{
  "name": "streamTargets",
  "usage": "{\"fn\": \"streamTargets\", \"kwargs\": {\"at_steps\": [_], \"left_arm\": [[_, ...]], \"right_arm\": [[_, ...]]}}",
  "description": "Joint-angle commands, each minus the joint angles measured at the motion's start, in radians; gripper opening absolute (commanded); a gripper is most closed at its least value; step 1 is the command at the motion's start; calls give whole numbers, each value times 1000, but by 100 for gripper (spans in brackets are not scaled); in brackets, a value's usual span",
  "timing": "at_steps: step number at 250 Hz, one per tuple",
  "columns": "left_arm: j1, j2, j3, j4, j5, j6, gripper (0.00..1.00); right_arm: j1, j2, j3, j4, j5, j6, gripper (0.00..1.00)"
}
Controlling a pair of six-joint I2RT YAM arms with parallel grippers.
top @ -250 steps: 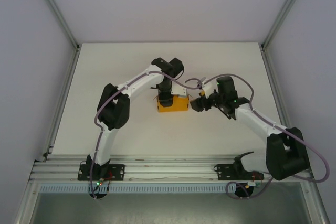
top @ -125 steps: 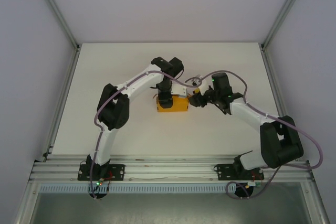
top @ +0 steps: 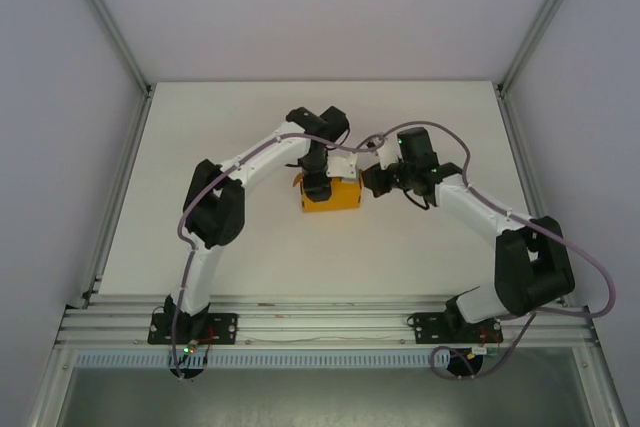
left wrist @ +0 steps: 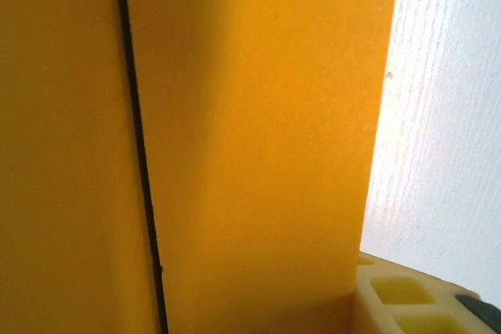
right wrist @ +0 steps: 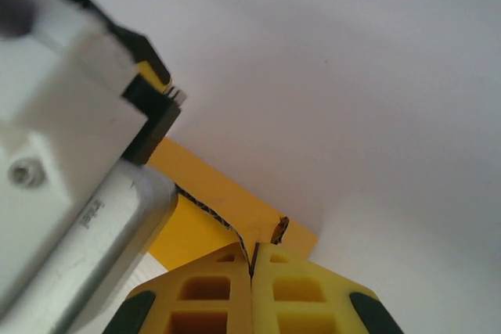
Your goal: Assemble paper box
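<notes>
Nearest, a ribbed metal rail (top: 320,332) runs along the table's edge, and both arms are bolted to it. The arms are white with chunky black joints, and a thin purple-grey cable (top: 186,209) loops along each one. The table (top: 230,257) is flat and white. Close up it has a faint grain.

The paper box (top: 338,199) sits near the middle of the table, between the two arms. It is a small box of thin orange-yellow card with flat sides and sharp folds. In the left wrist view the card is matte and a little speckled. A thin dark line (left wrist: 139,154) runs down it where two panels meet.

The left gripper (top: 319,185) points down onto the top of the box and hides part of it. One bumpy yellow finger (left wrist: 399,295), with square hollows in it, shows just beside the card. These fingers are apart.

The right gripper (top: 371,183) is just beside the right end of the box. Its yellow fingers (right wrist: 301,295) are pressed together. Their tips touch the edge of the card, but I cannot tell if any card is pinched between them. The white and grey body of the left arm (right wrist: 70,154) is close beside them and blocks part of the box.

Farther back are more bare table, the silver frame posts (top: 110,22) and the plain pale wall (top: 320,7).
</notes>
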Motion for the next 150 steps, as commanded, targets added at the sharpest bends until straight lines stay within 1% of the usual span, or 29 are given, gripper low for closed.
{"fn": "streamTargets", "kwargs": {"at_steps": [1,16,28,50,67,88,102,139,150], "left_arm": [[-7,-22,0,8,-5,-5,50],[-7,-25,-11,17,-6,-6,50],[-7,-31,-15,24,-5,-7,50],[-7,-40,-24,37,1,-9,50],[-7,-46,-31,45,5,-10,50],[-7,-55,-42,67,2,-26,50],[-7,-59,-46,77,5,-38,50],[-7,-72,-64,102,10,-57,51],[-7,-77,-72,108,7,-64,51]], "right_arm": [[29,-4,47,-13,-9,298,0],[50,-14,39,-9,11,361,0],[66,-24,30,-6,44,379,0],[85,-45,-5,16,111,362,0],[88,-57,-49,51,158,317,0],[88,-61,-94,99,302,321,0],[92,-58,-109,107,357,328,0],[111,-76,-195,248,344,409,0],[114,-81,-209,261,356,439,0]]}}
